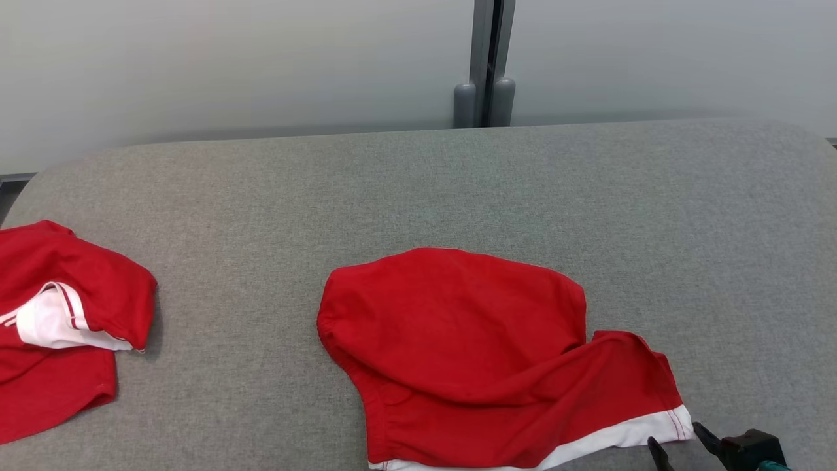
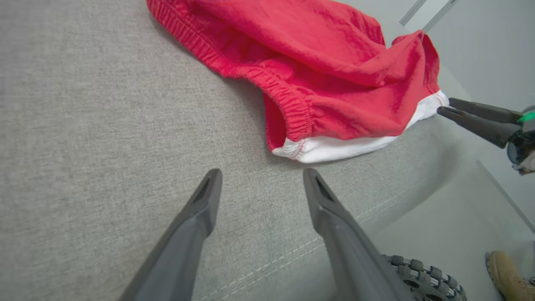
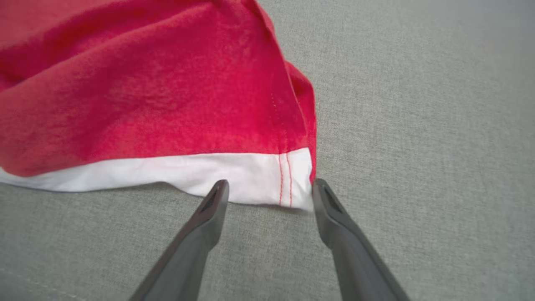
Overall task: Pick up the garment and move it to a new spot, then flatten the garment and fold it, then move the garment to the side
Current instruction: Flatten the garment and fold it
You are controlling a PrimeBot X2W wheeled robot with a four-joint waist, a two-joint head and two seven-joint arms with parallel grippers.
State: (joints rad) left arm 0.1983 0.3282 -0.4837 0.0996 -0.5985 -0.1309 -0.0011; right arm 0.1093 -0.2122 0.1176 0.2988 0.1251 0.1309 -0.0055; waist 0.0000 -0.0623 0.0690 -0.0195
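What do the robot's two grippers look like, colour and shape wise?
The left gripper and right gripper each have two long, dark grey fingers tapering to slim tips, with a narrow slot near each tip. The right gripper's base is black with a teal-green accent.

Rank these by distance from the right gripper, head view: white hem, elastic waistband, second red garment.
1. white hem: lower right, its corner at the tips of the open right gripper.
2. elastic waistband: left edge of the middle garment.
3. second red garment: far left of the view, apart from the middle one.
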